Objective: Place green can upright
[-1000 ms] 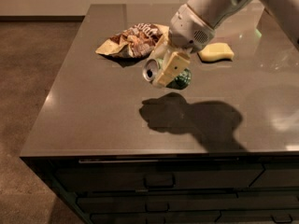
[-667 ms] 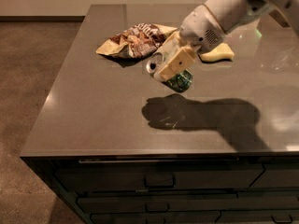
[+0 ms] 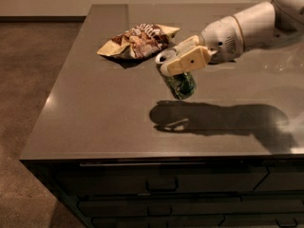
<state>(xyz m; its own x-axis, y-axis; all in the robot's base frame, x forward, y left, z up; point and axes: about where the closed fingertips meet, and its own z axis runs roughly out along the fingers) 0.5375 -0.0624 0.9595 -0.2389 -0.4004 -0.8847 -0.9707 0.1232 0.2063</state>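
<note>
The green can (image 3: 179, 83) is held in the air above the dark countertop (image 3: 95, 108), nearly upright and tilted a little, with its silver top (image 3: 165, 57) toward the upper left. My gripper (image 3: 183, 61) reaches in from the right and is shut on the can's upper part, with a cream finger (image 3: 186, 61) across its front. The can's shadow lies on the counter below it.
A crumpled brown chip bag (image 3: 137, 40) lies on the counter behind the can. The white arm (image 3: 242, 30) spans the right side. The counter's front edge (image 3: 156, 156) runs above dark drawers, and the floor lies to the left.
The arm has swung lower and more level, and the gripper has turned the can from slanted toward upright while shifting it slightly right. The yellow thing behind the arm is now hidden.
</note>
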